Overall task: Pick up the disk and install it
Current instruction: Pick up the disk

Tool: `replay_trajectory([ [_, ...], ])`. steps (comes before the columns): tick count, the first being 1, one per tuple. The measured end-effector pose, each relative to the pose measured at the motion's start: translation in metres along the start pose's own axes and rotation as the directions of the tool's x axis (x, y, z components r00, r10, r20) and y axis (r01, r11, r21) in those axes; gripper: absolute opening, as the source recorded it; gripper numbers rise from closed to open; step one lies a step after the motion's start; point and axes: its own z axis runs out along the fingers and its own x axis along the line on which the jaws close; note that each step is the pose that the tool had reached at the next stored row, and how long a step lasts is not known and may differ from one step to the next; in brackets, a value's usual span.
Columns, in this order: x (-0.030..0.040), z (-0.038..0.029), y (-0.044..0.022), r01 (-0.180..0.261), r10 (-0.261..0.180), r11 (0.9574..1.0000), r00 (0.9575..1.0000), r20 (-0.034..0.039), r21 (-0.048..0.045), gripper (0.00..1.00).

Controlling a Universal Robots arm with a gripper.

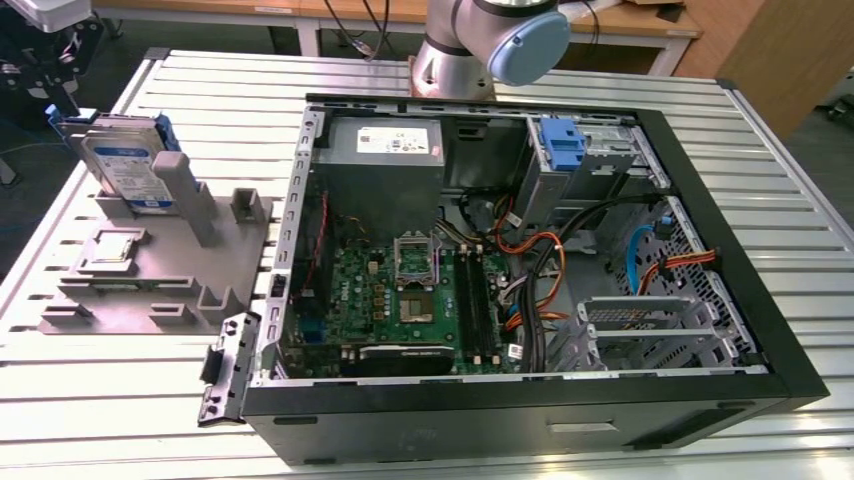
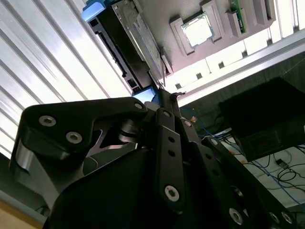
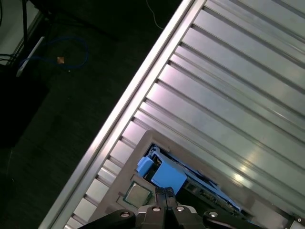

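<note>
1. The step in hand is, I judge, the approach for picking up. The flat silver-grey hard disk with blue plastic rails stands on edge in the grey plastic holder on the ribbed aluminium table, beside the open black computer case. It is not yet lifted.
2. The black two-finger gripper hangs just over the disk's upper blue rail. Its fingertips are pressed together and hold nothing (so far as both wrist views let me judge).
3. To take the disk, the fingers must first spread wider than its thickness.
4. The grey robot arm reaches from beyond the case towards the exterior view's left, with the wrist turned down to the table.
</note>
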Motion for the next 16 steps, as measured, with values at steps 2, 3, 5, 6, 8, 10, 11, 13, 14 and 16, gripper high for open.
replay_trajectory([
  [2, 0.0000, 0.0002, 0.0000, 0.012, -0.012, 0.9999, 0.9999, -0.0005, 0.0004, 0.10],
  [3, 0.0000, 0.0003, 0.0000, 0.024, -0.024, 0.9997, 0.9997, -0.0009, 0.0007, 0.10],
  [5, 0.0000, 0.0003, 0.0000, 0.043, -0.043, 0.9991, 0.9991, -0.0018, 0.0011, 0.10],
  [6, 0.0000, 0.0003, 0.0000, 0.051, -0.051, 0.9987, 0.9987, -0.0022, 0.0013, 0.10],
  [8, 0.0000, 0.0002, 0.0000, 0.075, -0.075, 0.9972, 0.9972, -0.0034, 0.0019, 0.10],
  [10, 0.0000, 0.0003, 0.0000, 0.103, -0.103, 0.9947, 0.9947, -0.0047, 0.0025, 0.10],
  [11, 0.0000, 0.0002, 0.0000, 0.110, -0.110, 0.9939, 0.9939, -0.0051, 0.0027, 0.10],
  [13, 0.0000, 0.0003, 0.0000, 0.121, -0.121, 0.9926, 0.9926, -0.0057, 0.0029, 0.10],
  [14, 0.0000, 0.0002, 0.0000, 0.127, -0.127, 0.9919, 0.9919, -0.0060, 0.0030, 0.10],
  [16, 0.0000, 0.0003, 0.0000, 0.139, -0.139, 0.9902, 0.9902, -0.0066, 0.0033, 0.10],
])
